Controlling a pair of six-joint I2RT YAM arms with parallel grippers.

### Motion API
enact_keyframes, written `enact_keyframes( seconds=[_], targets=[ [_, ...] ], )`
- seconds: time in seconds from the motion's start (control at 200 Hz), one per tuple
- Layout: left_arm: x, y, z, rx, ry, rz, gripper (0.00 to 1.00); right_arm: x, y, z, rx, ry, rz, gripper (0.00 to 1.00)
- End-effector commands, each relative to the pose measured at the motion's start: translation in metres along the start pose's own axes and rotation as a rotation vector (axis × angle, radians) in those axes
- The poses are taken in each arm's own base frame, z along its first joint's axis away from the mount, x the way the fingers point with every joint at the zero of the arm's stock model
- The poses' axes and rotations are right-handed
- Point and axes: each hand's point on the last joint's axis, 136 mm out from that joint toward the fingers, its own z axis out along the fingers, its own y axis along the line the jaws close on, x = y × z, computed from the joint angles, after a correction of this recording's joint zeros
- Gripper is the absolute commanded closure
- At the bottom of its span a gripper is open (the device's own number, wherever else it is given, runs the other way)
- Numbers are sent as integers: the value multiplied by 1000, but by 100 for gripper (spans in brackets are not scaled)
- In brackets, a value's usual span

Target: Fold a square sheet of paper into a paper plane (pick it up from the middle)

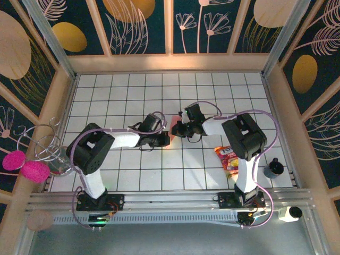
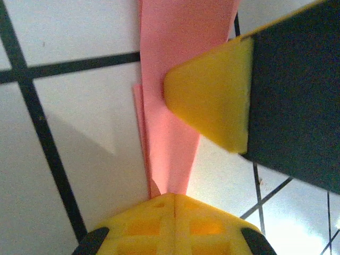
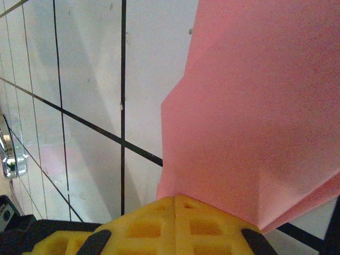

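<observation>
Top view, mid-table: meeting tip to tip with left gripper (image 1: 169, 139) and right gripper (image 1: 176, 129), pinching the paper (image 1: 173, 122) between them near table (image 1: 133, 175) centre. Pink, partly folded, peeking out just above and below the tips.

Left wrist: clamping the paper's narrow folded end, fingers (image 2: 138, 226) pressed together, no gap visible. Running straight away from the jaws as a slim strip, second layer edge sticking out on its left. Touched partway along from the right by a yellow fingertip (image 2: 212, 101) of right gripper.

Right wrist: pinching a wider part of the paper, fingers closed tight on it. Fanning out up and right from the jaws, with a crease along the lower right edge. Can't tell whether resting on the tiles or lifted off.

Elsewhere: snack packet (image 1: 227, 158) lying right of centre toward near edge, well apart from paper; black cylinder (image 1: 273, 169) at right edge of table; wire stand (image 1: 45, 143) with pink pompoms (image 1: 26, 164) at far left.
</observation>
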Motion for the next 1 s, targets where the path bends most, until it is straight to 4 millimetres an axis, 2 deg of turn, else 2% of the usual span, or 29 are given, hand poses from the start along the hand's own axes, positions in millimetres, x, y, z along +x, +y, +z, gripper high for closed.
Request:
enact_keyframes(
  seconds=[0.0, 0.14, 0.716, 0.876, 0.996],
  targets=[
    [53, 27, -5, -106, 172, -29, 100, 15, -36, 11, 113, 40, 68, 96],
    [58, 24, -8, -114, 179, -8, 100, 15, -38, 12, 116, 41, 77, 96],
    [75, 34, -18, -252, 175, -7, 100, 20, -43, 12, 130, 42, 123, 96],
    [30, -5, -45, -179, 19, 48, 100, 21, -32, 8, 102, 41, 108, 96],
    [-1, -16, -57, -158, -74, 52, 99, 23, -17, 5, 56, 46, 96, 96]
  ],
)
